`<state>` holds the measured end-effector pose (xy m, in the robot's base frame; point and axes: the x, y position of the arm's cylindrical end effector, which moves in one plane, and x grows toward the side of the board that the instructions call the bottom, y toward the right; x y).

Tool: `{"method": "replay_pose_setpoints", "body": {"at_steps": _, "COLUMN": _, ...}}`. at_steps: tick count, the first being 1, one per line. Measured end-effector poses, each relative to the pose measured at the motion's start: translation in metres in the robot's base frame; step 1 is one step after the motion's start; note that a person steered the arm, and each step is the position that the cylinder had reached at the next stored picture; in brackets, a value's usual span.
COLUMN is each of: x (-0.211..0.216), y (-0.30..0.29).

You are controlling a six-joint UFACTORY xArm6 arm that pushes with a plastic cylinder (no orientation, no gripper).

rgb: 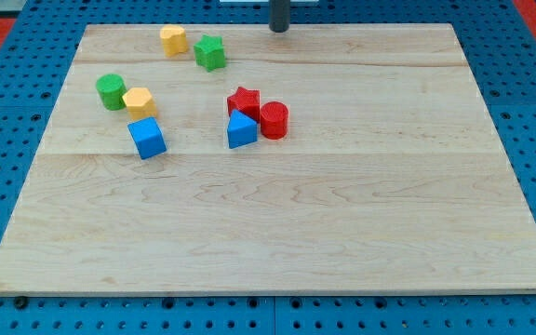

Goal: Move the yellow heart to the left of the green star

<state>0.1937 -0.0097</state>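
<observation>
The yellow heart (pixel 173 40) lies near the view's top left of the wooden board (pixel 342 214). The green star (pixel 209 52) sits just to its right and slightly lower, a small gap between them. My tip (pixel 278 29) is at the board's top edge, right of the green star by about a block and a half's width, touching no block.
A green cylinder (pixel 112 91) and a yellow hexagon block (pixel 140 100) sit at the left, with a blue cube (pixel 147 138) below them. A red star (pixel 244 100), a red cylinder (pixel 274 120) and a blue triangular block (pixel 241 130) cluster near the middle.
</observation>
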Motion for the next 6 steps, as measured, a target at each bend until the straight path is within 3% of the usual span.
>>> {"method": "replay_pose_setpoints", "body": {"at_steps": 2, "x": -0.002, "y": -0.075}}
{"method": "replay_pose_setpoints", "body": {"at_steps": 6, "x": 0.018, "y": -0.115}}
